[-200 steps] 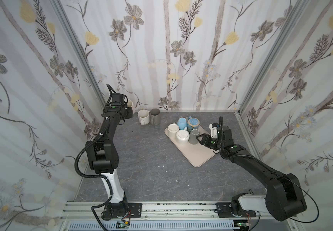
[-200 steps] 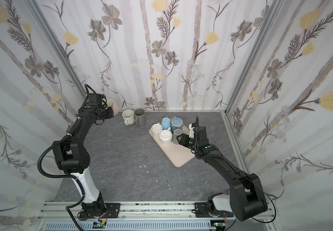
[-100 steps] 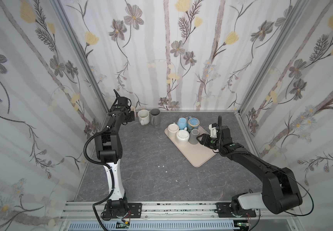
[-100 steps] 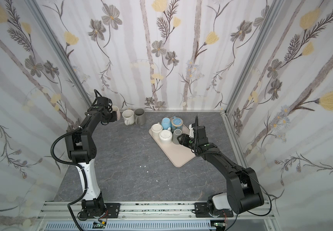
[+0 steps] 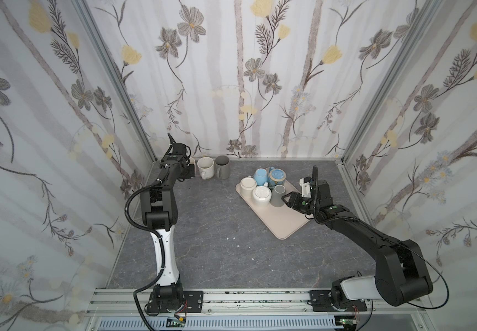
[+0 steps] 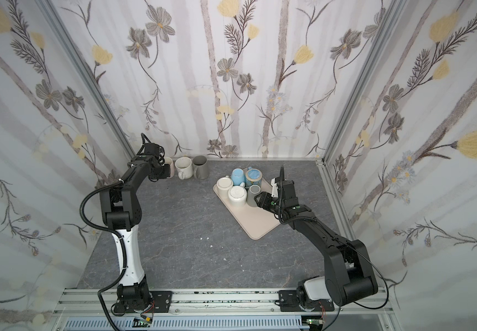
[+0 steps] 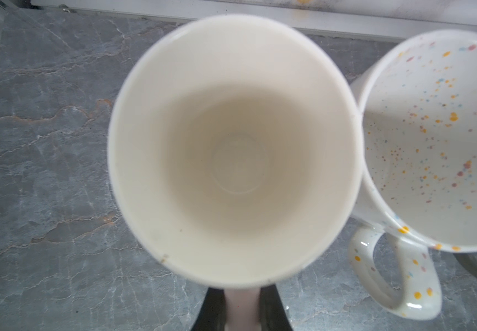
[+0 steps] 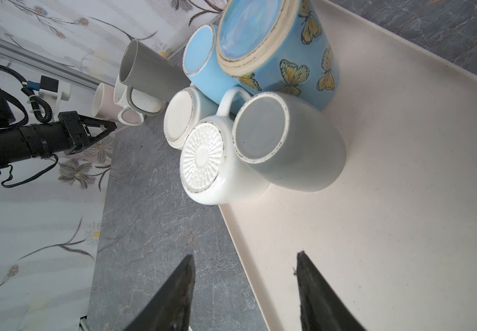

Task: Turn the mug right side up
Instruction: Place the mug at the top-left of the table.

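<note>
A cream mug [image 7: 231, 149] stands mouth up at the back left, its rim against a speckled mug [image 7: 432, 143]. My left gripper [image 7: 241, 309] is shut on its handle; in both top views the gripper [image 5: 190, 171] hides most of the mug [image 6: 169, 163]. I cannot tell whether its base rests on the table. My right gripper [image 8: 244, 275] is open and holds nothing, just short of an upside-down grey mug [image 8: 288, 143] on the beige tray [image 8: 389, 200]. In a top view that gripper [image 5: 284, 197] sits at the grey mug's [image 5: 278, 195] right side.
The speckled mug [image 5: 205, 167] and an upright grey mug [image 5: 222, 166] stand by the back wall. On the tray [image 5: 283, 223] several more mugs are upside down: ribbed white [image 5: 261, 195], cream [image 5: 248, 184], light blue [image 5: 261, 175], butterfly [image 5: 277, 176].
My left gripper has carried the cream mug down and right, from up by the corner post to beside the speckled mug. The right arm has hardly moved.
</note>
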Available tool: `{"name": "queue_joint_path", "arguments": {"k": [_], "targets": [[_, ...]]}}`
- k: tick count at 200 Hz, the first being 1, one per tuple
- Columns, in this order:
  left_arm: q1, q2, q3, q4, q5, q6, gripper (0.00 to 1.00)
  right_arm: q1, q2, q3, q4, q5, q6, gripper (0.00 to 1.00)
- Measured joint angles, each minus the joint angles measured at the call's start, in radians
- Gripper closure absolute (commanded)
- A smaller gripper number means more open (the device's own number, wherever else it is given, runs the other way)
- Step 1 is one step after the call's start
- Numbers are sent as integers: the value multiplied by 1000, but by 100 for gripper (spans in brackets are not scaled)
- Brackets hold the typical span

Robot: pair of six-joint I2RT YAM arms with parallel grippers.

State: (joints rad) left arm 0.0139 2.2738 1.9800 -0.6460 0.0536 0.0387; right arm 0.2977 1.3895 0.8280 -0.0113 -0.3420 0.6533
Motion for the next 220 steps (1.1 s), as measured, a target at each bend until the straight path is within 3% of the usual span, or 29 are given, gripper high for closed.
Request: {"name": "queue_joint_path", "arguments": {"k": [50,83,151,220], "targets": [[-13,2,-22,21,-26,0,72,-3,-26,-23,-6,2,0,44],[-17,1,-28,50,-37,0,61,-3,-40,-32,-7,8,1,44],[-24,-105,-90,59,-42,-10,54,-20,-6,-10,-15,8,-8,44],[-97,-363,-372,140,-17,-68,52,-28,203,232,-105,35,-102,43]]}}
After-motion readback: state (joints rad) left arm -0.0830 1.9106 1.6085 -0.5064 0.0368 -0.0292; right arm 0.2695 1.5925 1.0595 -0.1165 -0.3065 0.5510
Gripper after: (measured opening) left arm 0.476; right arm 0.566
